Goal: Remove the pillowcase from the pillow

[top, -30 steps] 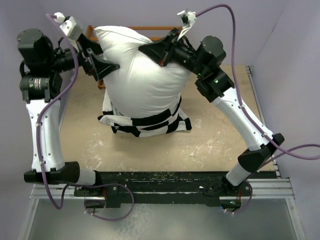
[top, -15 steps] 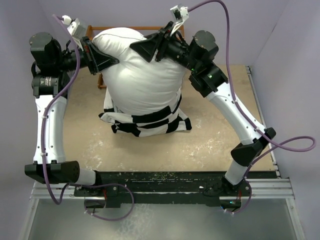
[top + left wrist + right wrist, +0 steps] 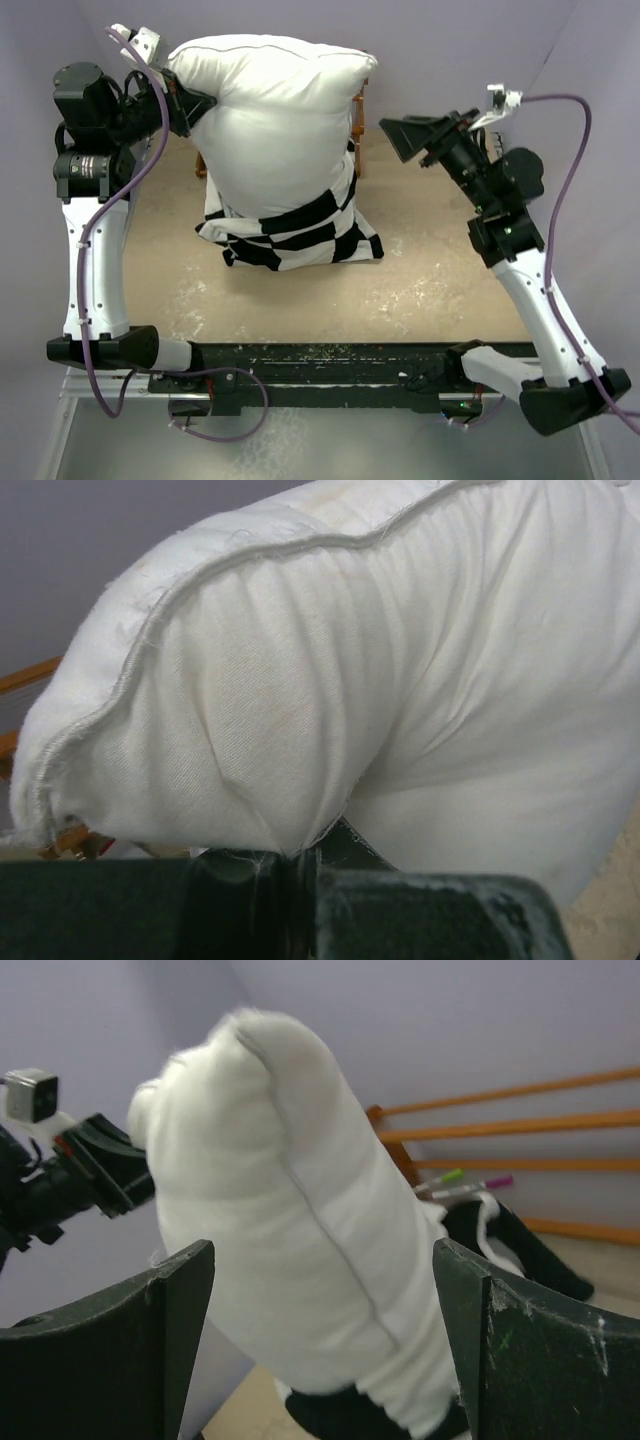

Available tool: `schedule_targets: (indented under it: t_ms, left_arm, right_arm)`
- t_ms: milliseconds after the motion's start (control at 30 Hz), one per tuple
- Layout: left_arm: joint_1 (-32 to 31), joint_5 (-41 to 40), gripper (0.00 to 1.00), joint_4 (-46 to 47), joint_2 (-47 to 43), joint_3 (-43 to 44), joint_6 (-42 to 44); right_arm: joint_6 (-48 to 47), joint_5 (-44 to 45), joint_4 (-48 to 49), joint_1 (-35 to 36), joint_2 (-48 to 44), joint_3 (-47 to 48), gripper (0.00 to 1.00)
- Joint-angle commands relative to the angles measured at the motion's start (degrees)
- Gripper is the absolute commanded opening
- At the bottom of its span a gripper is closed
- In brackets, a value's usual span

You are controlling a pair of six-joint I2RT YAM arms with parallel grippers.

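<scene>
The plump white pillow [image 3: 270, 105] stands upright, its upper part bare. Its lower part sits in the black and white checkered pillowcase [image 3: 300, 235], which is bunched on the table. My left gripper [image 3: 195, 105] is shut on the pillow's upper left edge. The left wrist view shows white pillow [image 3: 400, 680] cloth pinched between the shut jaws of the left gripper [image 3: 305, 855]. My right gripper [image 3: 395, 135] hangs open to the right of the pillow, apart from it. In the right wrist view the right gripper [image 3: 322, 1250] frames the pillow [image 3: 290, 1230] at a distance, with the pillowcase [image 3: 520, 1245] behind.
A wooden rack [image 3: 361, 120] stands behind the pillow against the purple back wall. In the right wrist view its rails [image 3: 520, 1125] show, with two markers [image 3: 470, 1185] lying near it. Purple walls close in both sides of the tan table [image 3: 420, 270].
My right gripper opened, let go of the pillow's upper right and swung away to the right. My left gripper shut on the upper left edge. The pillow's top spread out wide.
</scene>
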Motion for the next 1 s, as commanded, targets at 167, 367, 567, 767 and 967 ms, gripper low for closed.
schedule_targets:
  t_ms: [167, 367, 567, 767, 967]
  left_arm:
    - [0.44, -5.12, 0.00, -3.52, -1.72, 3.01, 4.95]
    - [0.44, -2.52, 0.00, -4.52, -1.40, 3.10, 4.61]
    - [0.45, -1.75, 0.00, -5.70, -1.32, 3.59, 5.31]
    - [0.44, -1.39, 0.00, -6.10, -1.49, 3.53, 5.38]
    - [0.44, -1.24, 0.00, -6.17, -1.82, 3.91, 5.30]
  right_arm:
    - [9.24, -0.21, 9.85, -5.87, -3.24, -27.47, 0.89]
    - [15.47, -1.88, 21.15, -1.55, 4.79, -32.03, 0.88]
    - [20.51, -0.46, 31.16, 2.68, 10.64, -31.27, 0.89]
    - [24.26, 1.14, 35.61, 4.83, 15.89, -29.81, 0.86]
    - [26.73, 4.79, 35.88, 6.18, 18.22, -30.75, 0.53]
